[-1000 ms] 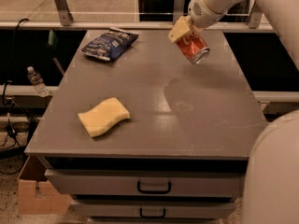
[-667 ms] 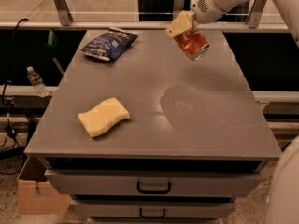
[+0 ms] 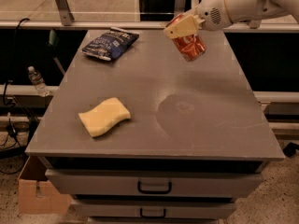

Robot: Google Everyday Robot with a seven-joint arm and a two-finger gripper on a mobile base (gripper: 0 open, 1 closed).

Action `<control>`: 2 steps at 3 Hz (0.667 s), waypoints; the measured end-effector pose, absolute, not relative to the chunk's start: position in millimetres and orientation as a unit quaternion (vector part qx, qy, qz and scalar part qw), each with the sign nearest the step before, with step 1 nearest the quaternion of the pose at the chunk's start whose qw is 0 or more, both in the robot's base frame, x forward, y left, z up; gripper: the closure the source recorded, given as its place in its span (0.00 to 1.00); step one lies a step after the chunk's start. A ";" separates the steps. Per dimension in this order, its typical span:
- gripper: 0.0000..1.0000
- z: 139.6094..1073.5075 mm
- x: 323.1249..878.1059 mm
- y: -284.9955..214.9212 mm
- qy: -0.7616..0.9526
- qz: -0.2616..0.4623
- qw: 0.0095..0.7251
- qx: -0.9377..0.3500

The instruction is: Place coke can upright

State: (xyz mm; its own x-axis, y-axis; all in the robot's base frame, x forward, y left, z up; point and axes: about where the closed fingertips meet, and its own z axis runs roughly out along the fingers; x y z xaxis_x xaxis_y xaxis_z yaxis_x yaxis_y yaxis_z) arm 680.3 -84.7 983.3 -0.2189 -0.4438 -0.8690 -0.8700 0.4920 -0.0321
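Coke can (image 3: 188, 45) hangs tilted in the upper right of the frame, grasped in the jaws of the gripper (image 3: 183, 35) over the far part of the counter (image 3: 210, 125) and apparently clear of its surface. The hazard lies in that lean. Let go at this angle, the can would probably land on one rim, topple and roll across the smooth top, and the back and right edges are close enough for it to go over. Pressed down before it is squared up, it could also twist or slip in the grasp. Counted from the front of the scene to the back: two drawer handles (image 3: 154, 188) at the bottom, one cardboard box (image 3: 37, 195) at lower left, one yellow sponge (image 3: 104, 116) left of centre, one water bottle (image 3: 36, 80) off the counter's left side, one dark blue chip bag (image 3: 110, 43) at upper left, and one can in one gripper.
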 end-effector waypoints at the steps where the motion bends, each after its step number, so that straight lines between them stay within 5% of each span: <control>1: 1.00 987.8 667.3 -85.2 0.678 0.278 0.488 -0.474; 2: 1.00 989.2 665.7 -80.6 0.653 0.269 0.502 -0.499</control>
